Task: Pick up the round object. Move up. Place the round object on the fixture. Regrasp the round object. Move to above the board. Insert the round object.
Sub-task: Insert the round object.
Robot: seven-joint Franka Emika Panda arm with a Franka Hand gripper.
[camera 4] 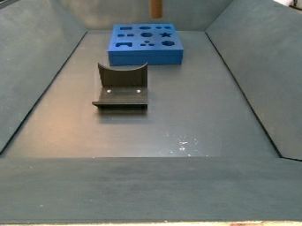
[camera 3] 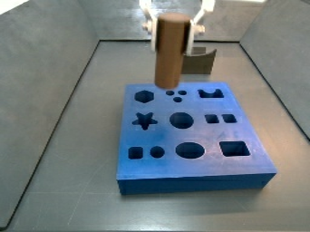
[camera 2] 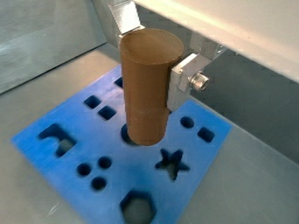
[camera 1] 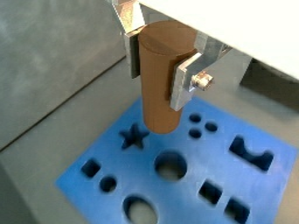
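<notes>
Gripper (camera 2: pixel 152 66), upper centre of a wrist view, is clamping the upright round object (camera 2: pixel 149 87) above the board (camera 3: pixel 194 177); slight misalignment risks jamming on a hole's rim.

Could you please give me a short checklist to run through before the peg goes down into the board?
1. Grasp: the end effector is shut on the round object, silver fingers on its sides: ok.
2. Peg upright: vertical in a side view: ok.
3. Position: above the board, lower end clear of the surface in both wrist views: ok.
4. Alignment with the large round hole: the peg hides part of the hole: cannot tell.
5. Fixture: empty, well apart from the board: ok.
</notes>
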